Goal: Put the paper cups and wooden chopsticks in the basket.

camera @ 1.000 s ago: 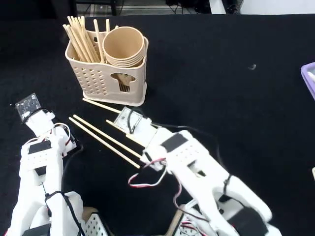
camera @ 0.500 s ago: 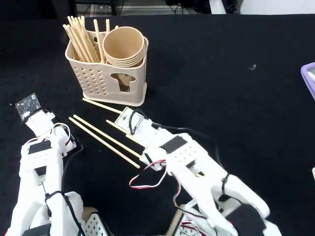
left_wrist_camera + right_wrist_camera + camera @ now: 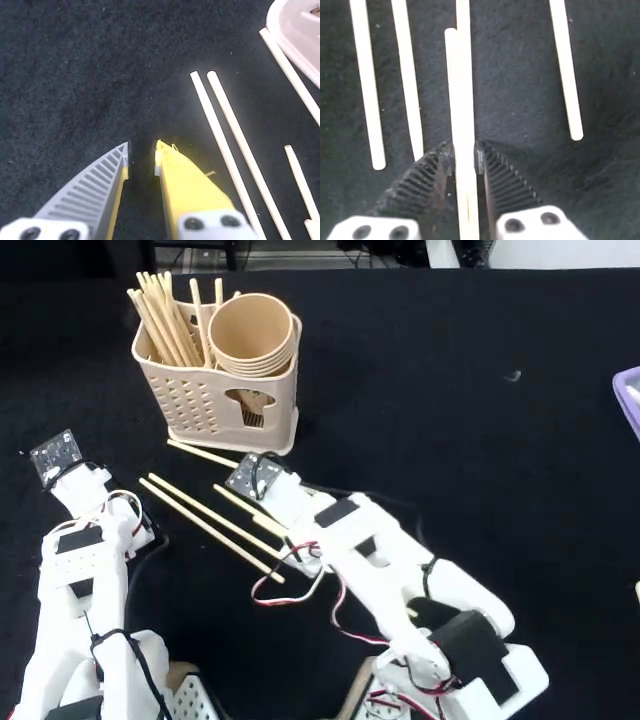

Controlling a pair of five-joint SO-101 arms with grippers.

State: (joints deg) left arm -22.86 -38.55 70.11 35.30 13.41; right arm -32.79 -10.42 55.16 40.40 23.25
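Observation:
A beige basket stands at the back left, holding a stack of paper cups and several wooden chopsticks. Loose chopsticks lie in front of it: a pair, a single one by the basket's foot, and two under my right arm. My right gripper is shut on two chopsticks lying side by side on the cloth. My left gripper hovers low over bare cloth, its fingers a narrow gap apart with nothing between, just beside the ends of the pair.
The table is covered in black cloth. A purple tray edge pokes in at the right. My left arm stands at the near left. The basket's rim shows beyond the loose sticks in the left wrist view.
My right arm has turned and shifted slightly left and toward the basket. The left arm and the loose chopsticks have kept still.

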